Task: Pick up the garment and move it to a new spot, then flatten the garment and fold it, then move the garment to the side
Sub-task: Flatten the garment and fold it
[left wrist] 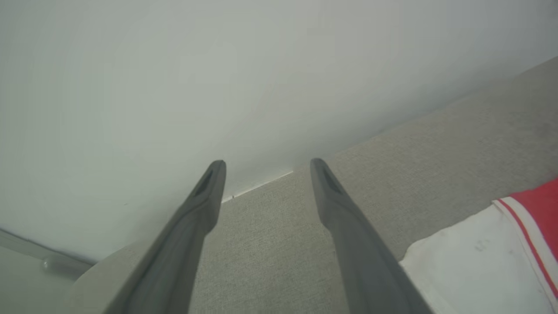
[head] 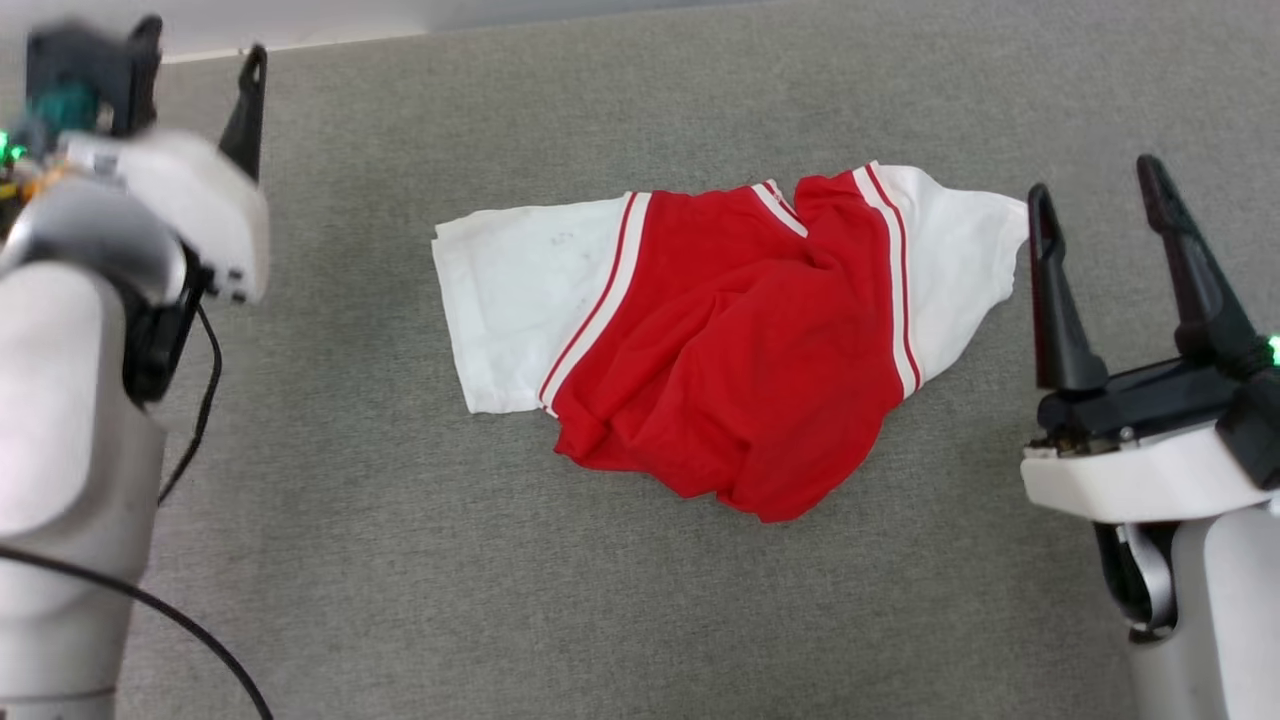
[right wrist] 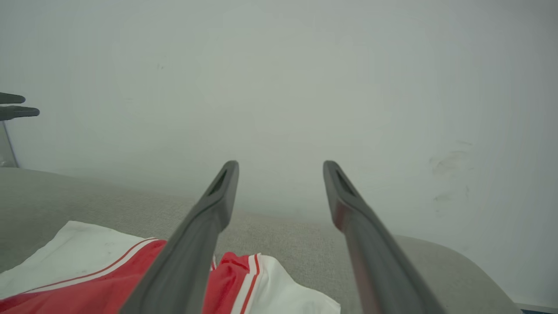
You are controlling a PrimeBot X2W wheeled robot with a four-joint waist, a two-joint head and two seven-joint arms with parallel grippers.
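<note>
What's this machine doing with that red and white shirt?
A two-armed robot is about to handle the garment, a red T-shirt with white sleeves lying crumpled in the middle of the grey table. Neither arm touches it. The left gripper hangs open off to its left, and the right gripper is open beside the right sleeve. Nothing is flattened or folded yet.

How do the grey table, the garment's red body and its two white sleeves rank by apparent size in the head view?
1. grey table
2. garment's red body
3. left white sleeve
4. right white sleeve, bunched, so it may just look smaller
</note>
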